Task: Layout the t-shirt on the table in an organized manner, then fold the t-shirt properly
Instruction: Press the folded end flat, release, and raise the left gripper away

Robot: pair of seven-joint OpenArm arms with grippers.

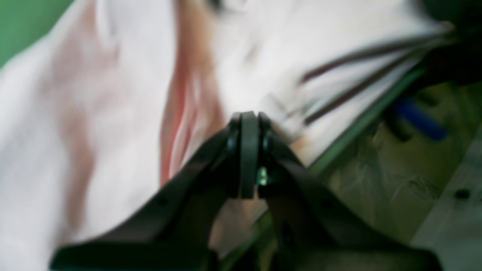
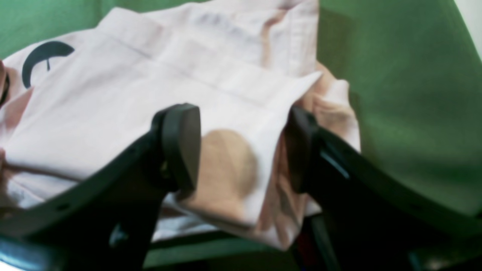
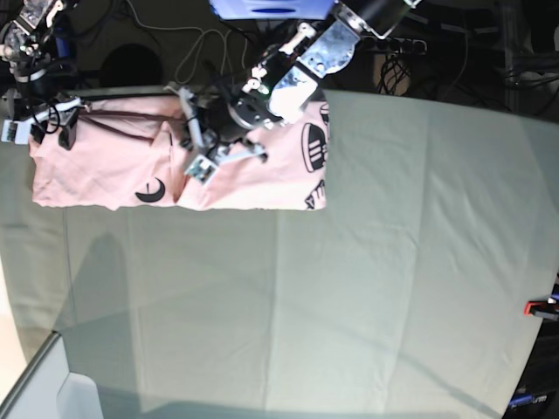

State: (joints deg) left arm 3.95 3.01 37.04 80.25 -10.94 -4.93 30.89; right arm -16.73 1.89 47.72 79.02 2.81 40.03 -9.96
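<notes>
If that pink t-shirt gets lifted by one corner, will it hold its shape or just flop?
Most likely flop: the t-shirt already lies in soft folds and creases, and a corner droops between the open right tool. It looks thin and probably light. On the cloth-covered table it would probably drag and bunch rather than slide cleanly.

I see the worktop (image 3: 367,288) draped in pale grey-green cloth with long creases running across it. The shirt (image 3: 113,170) lies flat on its far left corner, a pink strip along the far edge, black lettering at its right end. A red clamp (image 3: 537,307) sits at the right edge.
</notes>
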